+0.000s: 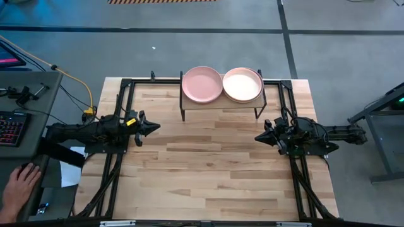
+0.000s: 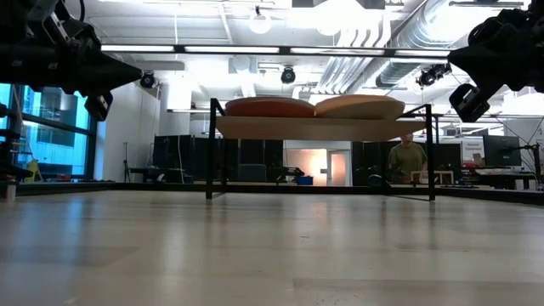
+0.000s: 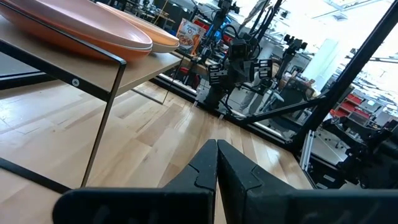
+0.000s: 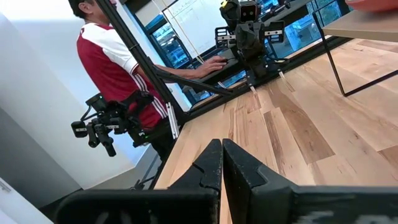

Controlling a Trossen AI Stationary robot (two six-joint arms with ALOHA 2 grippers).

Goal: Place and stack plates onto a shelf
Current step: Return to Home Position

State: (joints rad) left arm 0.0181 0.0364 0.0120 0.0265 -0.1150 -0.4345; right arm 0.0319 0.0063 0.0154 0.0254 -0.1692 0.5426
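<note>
Left tool (image 1: 155, 127) pressed together, right tool (image 1: 259, 137) pressed together, plates (image 1: 202, 84) side by side on shelf (image 1: 222, 104), well apart from both

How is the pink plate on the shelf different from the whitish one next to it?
The pink plate is rosy; the cream plate is pale, nearly white. The pink plate sits at the shelf's end nearer the left arm, the cream plate at the end nearer the right arm. Both are round, shallow, look the same size and lie flat, side by side on the shelf.
</note>
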